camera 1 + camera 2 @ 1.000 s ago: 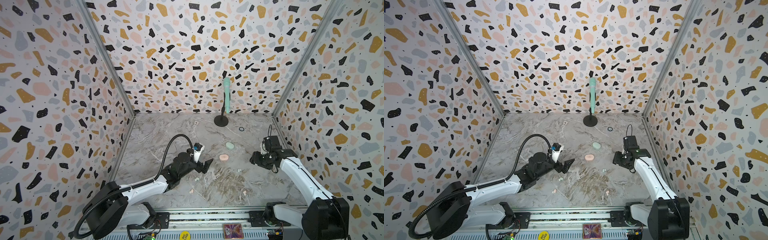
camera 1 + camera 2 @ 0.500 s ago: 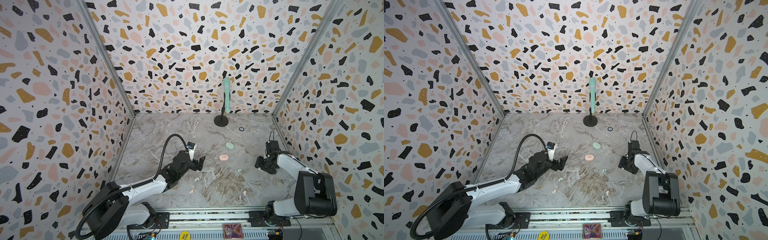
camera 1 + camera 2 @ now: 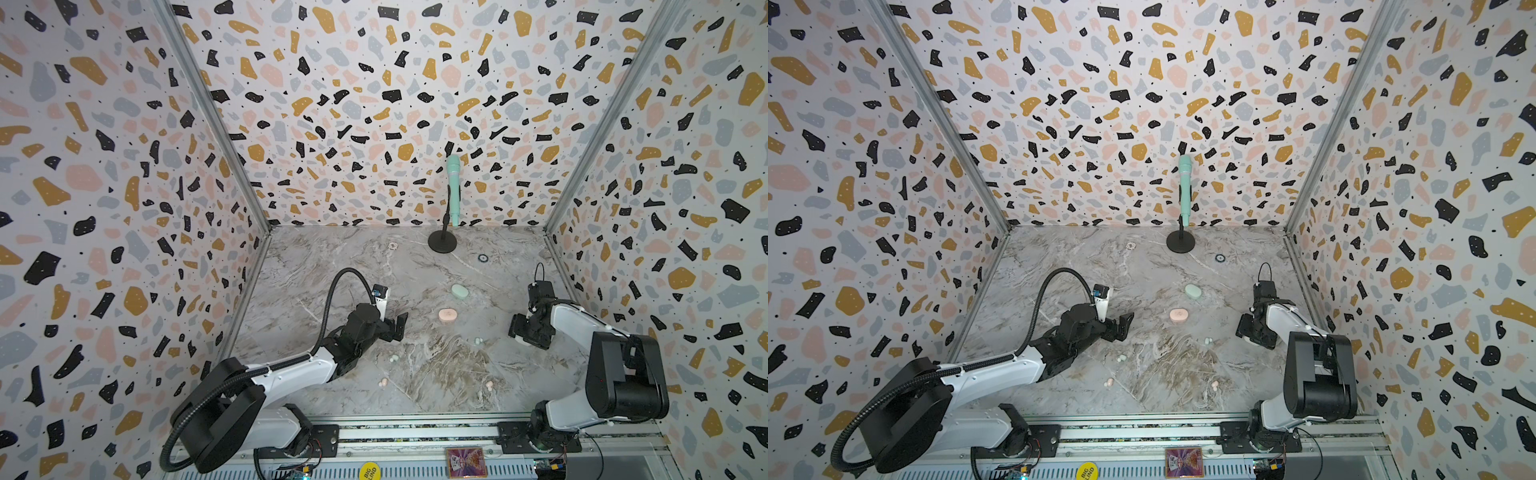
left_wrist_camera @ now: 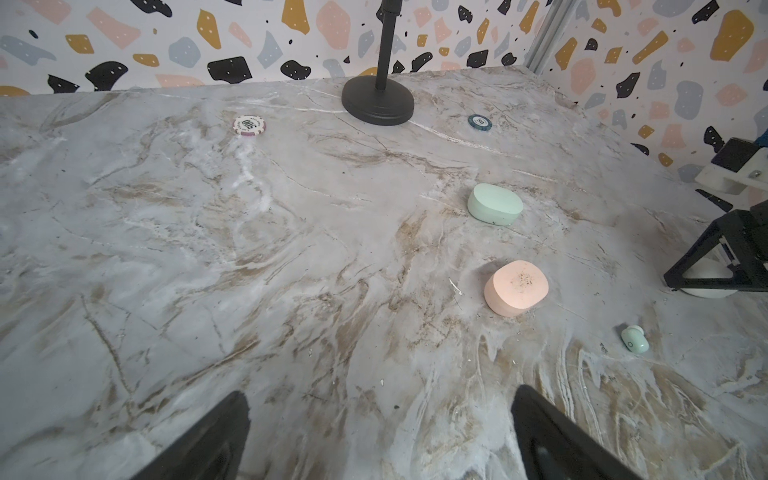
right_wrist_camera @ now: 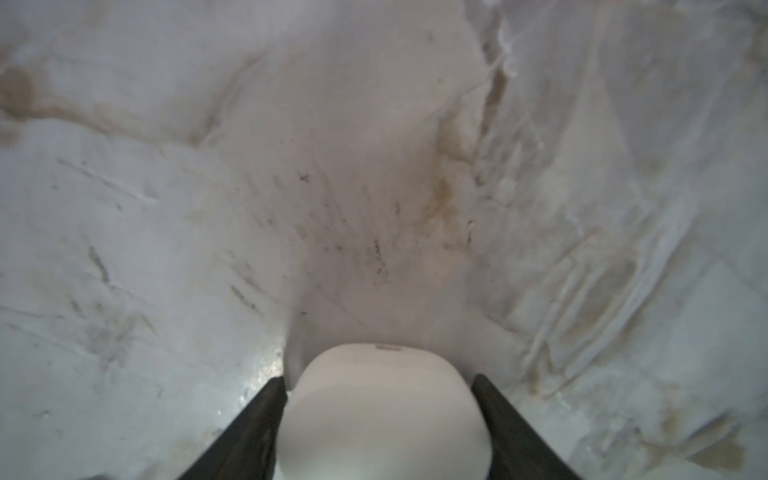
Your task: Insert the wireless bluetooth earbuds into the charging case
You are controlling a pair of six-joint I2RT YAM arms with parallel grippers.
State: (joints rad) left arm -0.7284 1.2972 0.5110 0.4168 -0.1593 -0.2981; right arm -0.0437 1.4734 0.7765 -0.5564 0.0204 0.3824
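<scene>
My right gripper (image 3: 527, 332) is low at the right of the marble floor, its fingers against the sides of a white pebble-shaped charging case (image 5: 382, 415) resting on the floor (image 4: 706, 292). A closed mint case (image 3: 459, 291) and a closed pink case (image 3: 447, 315) lie mid-floor. The earbuds lie loose: a mint pair (image 3: 478, 341) and two pink ones (image 3: 383, 382) (image 3: 489, 385). My left gripper (image 3: 397, 327) hovers wide open and empty, left of the pink case. Only one mint earbud (image 4: 634, 339) shows in the left wrist view.
A mint microphone on a black round stand (image 3: 442, 242) is at the back. Two poker chips lie near it, a white one (image 3: 393, 246) and a dark one (image 3: 482, 258). Patterned walls close in three sides; a metal rail runs along the front.
The right arm has folded back toward its base and the gripper with the white case has come slightly forward. The left gripper has drawn back a little to the left.
</scene>
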